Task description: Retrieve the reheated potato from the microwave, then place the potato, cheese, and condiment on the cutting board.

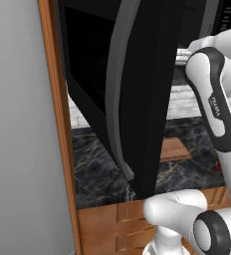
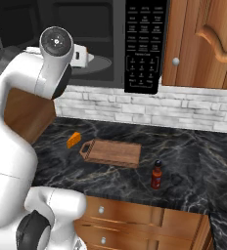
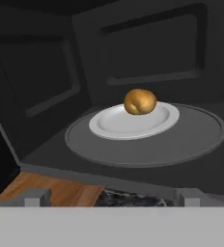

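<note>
A: Door of the microwave (image 1: 137, 94) swung wide, right up by the left cam. Why's the arm parked at the opening?

B: Lining up w/ the cavity. Hand cam looks straight in: turntable (image 3: 191, 140), white plate (image 3: 114, 125) on it, potato (image 3: 140, 101) at the plate's 1 o'clock rim. Gripper (image 3: 111, 195) short of the sill, tips spread, holding nothing.

A: Counter stuff?

B: Cutting board (image 2: 113, 152) bare, handle at 9. Cheese (image 2: 74, 139) just off that handle; condiment (image 2: 157, 175) near the board's 4 o'clock corner. Prob. staged close for short carries.
</note>
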